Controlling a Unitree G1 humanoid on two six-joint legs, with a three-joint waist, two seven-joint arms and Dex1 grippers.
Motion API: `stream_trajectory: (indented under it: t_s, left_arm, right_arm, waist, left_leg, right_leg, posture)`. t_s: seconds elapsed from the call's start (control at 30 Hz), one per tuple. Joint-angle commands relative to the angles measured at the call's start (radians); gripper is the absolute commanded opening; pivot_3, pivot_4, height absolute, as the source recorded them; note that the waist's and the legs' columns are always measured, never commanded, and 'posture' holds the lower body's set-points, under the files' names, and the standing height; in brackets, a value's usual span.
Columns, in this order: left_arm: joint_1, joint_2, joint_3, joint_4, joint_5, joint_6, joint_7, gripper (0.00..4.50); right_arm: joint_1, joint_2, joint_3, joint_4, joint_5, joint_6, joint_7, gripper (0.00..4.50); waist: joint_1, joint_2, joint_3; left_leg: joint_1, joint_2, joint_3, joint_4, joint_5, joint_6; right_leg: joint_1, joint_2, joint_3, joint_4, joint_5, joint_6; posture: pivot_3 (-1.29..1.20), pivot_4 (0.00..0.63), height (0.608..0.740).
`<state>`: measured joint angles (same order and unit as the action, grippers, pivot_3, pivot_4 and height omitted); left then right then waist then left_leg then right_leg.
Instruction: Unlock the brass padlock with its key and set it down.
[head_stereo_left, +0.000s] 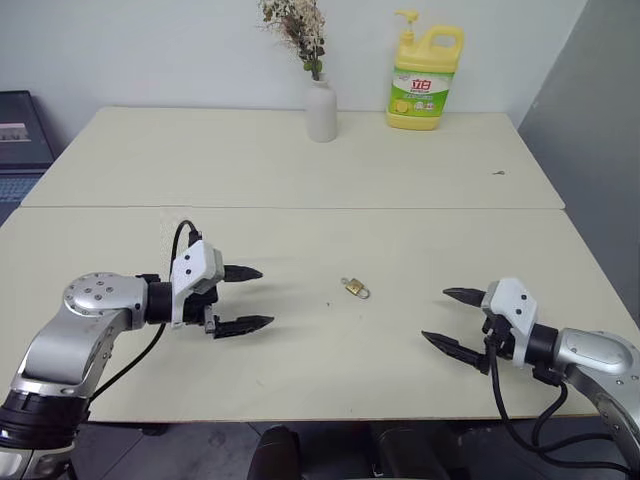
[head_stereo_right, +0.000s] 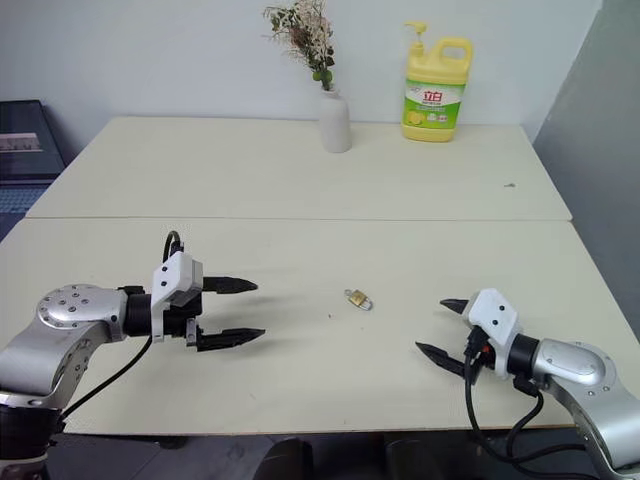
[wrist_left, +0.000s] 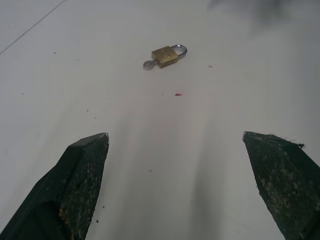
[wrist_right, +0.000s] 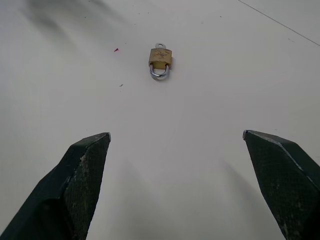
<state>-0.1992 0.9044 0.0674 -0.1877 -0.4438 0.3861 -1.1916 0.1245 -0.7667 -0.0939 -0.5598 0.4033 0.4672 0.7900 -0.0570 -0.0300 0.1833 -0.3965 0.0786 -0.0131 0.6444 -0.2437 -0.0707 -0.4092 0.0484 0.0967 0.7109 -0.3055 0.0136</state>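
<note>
The brass padlock (head_stereo_left: 355, 288) lies flat on the near half of the cream table (head_stereo_left: 300, 170), roughly midway between its left and right edges and set back from the near edge. A small silver key (wrist_left: 148, 64) projects from the end of the brass body opposite the shackle, so the key appears already seated in the lock.

The left gripper (head_stereo_left: 243, 298) hovers over the table toward the left edge, its two black fingers spread wide and empty, pointing at the padlock. The right gripper (head_stereo_left: 452, 317) mirrors it toward the right edge, fingers likewise spread wide and empty. The padlock rests between the two, well apart from both.

At the far edge stand a white vase (head_stereo_left: 321, 110) of dried flowers and a yellow detergent bottle (head_stereo_left: 425, 80), clear of the working area.

Likely hazards: the padlock is small and lies flat, so closing fingers may push it across the smooth surface rather than pinch it. A grip that covers the key leaves the other gripper nothing to turn. Turning the key without a firm hold on the body would merely spin the whole lock. A stray nudge could also pull the key out.
</note>
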Motion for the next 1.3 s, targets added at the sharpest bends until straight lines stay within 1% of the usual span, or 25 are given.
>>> stream_trajectory:
  t_s: [0.03, 0.2, 0.57, 0.7, 0.87, 1.0, 1.1, 1.2, 1.3]
  left_arm:
    - [-0.003, 0.003, 0.023, -0.027, 0.007, -0.044, 0.001, 4.5]
    - [-0.013, 0.02, 0.005, -0.021, 0.017, -0.06, -0.026, 4.5]
    - [-0.016, 0.02, -0.008, -0.003, 0.061, -0.091, -0.025, 4.5]
    - [-0.039, 0.019, 0.001, 0.001, 0.014, -0.051, -0.054, 4.5]
    - [-0.037, 0.036, -0.015, -0.001, 0.027, -0.071, -0.1, 4.5]
    - [-0.071, 0.05, -0.016, 0.025, 0.023, -0.059, -0.129, 4.5]
    - [-0.087, 0.049, -0.024, 0.024, 0.02, -0.054, -0.141, 4.5]
    - [-0.081, 0.089, -0.025, -0.008, -0.005, -0.027, -0.201, 4.5]
    - [-0.091, 0.097, -0.028, -0.02, 0.001, -0.031, -0.205, 4.5]
  right_arm:
    - [0.016, 0.01, -0.002, 0.004, -0.015, -0.053, 0.013, 4.46]
    - [0.009, 0.022, 0.01, -0.006, -0.022, -0.054, 0.006, 4.46]
    - [-0.018, 0.053, 0.049, -0.05, -0.025, -0.019, -0.045, 4.46]
    - [-0.069, 0.07, 0.075, -0.08, -0.05, 0.008, -0.095, 4.46]
    - [-0.113, 0.08, 0.132, -0.105, -0.042, 0.085, -0.115, 4.46]
    - [-0.182, 0.124, 0.191, -0.13, -0.044, 0.176, -0.171, 4.46]
    - [-0.24, 0.157, 0.223, -0.107, -0.053, 0.234, -0.207, 4.46]
    - [-0.318, 0.19, 0.297, -0.074, -0.092, 0.302, -0.248, 4.46]
    - [-0.367, 0.244, 0.352, -0.046, -0.119, 0.342, -0.291, 4.46]
  waist:
    - [0.0, 0.0, 0.0]
    - [0.0, 0.0, 0.0]
    - [0.0, 0.0, 0.0]
    - [0.0, 0.0, 0.0]
    - [0.0, 0.0, 0.0]
    - [-0.001, 0.0, 0.0]
    - [0.0, 0.0, 0.0]
    - [-0.003, 0.0, 0.0]
    - [-0.002, 0.0, 0.0]
  left_leg:
    - [0.0, 0.0, 0.0, 0.0, 0.0, 0.0]
    - [0.0, 0.0, 0.0, 0.0, 0.0, 0.0]
    - [0.0, 0.0, 0.0, 0.0, 0.0, 0.0]
    - [0.0, 0.0, 0.0, 0.0, 0.0, 0.0]
    - [0.0, 0.0, 0.0, 0.0, 0.0, 0.0]
    - [-0.001, 0.0, 0.0, 0.0, 0.0, 0.0]
    - [-0.001, 0.0, 0.0, 0.0, 0.0, 0.0]
    - [-0.001, 0.0, 0.0, 0.0, 0.0, 0.0]
    - [-0.002, 0.001, 0.0, 0.0, 0.0, 0.0]
  right_leg:
    - [0.0, 0.0, 0.0, 0.0, 0.0, 0.0]
    - [0.0, 0.0, 0.0, 0.0, 0.0, 0.0]
    - [0.0, 0.0, 0.0, 0.0, 0.0, 0.0]
    - [0.0, 0.0, 0.0, 0.0, 0.0, 0.0]
    - [0.0, 0.0, 0.0, 0.0, 0.0, 0.0]
    - [-0.001, 0.0, 0.0, 0.0, 0.0, 0.0]
    - [-0.001, 0.001, 0.0, 0.001, 0.0, 0.0]
    - [-0.001, 0.001, 0.0, 0.001, 0.0, 0.0]
    - [-0.003, 0.001, 0.0, 0.001, -0.001, -0.001]
  posture:
    - [0.0, 0.15, 0.74]
    - [0.0, 0.15, 0.74]
    - [0.0, 0.15, 0.74]
    - [0.0, 0.15, 0.74]
    - [0.0, 0.15, 0.74]
    - [0.0, 0.15, 0.74]
    - [0.0, 0.15, 0.74]
    - [0.0, 0.15, 0.74]
    - [0.0, 0.15, 0.74]
